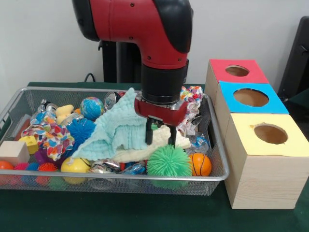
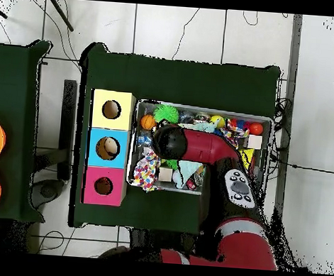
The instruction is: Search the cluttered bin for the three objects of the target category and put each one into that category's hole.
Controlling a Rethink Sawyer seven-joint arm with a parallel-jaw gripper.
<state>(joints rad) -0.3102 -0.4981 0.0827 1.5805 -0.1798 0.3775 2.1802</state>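
The wire mesh bin (image 1: 120, 179) is full of clutter; it also shows in the overhead view (image 2: 200, 107). My gripper (image 1: 160, 136) points straight down over the right middle of the bin. Its two black fingers (image 1: 148, 134) are apart, with their tips at a cream cloth (image 1: 145, 152) and beside a mint-green cloth (image 1: 118, 128). It holds nothing that I can see. No striped or tan soft animal toy shows; the cloths cover the middle of the pile. The red-topped box's hole (image 1: 237, 70) is at the far right, empty; it also shows in the overhead view (image 2: 103, 186). In that view the arm hides the gripper.
The blue-topped box (image 1: 250, 97) and the yellow-topped box (image 1: 270, 133) stand in a row beside the bin. A green spiky ball (image 1: 169, 162) and an orange basketball ball (image 1: 200, 164) lie at the bin's near right. A globe ball (image 1: 91, 107), a patterned cloth (image 1: 50, 137) and a wooden block (image 1: 13, 152) lie to the left.
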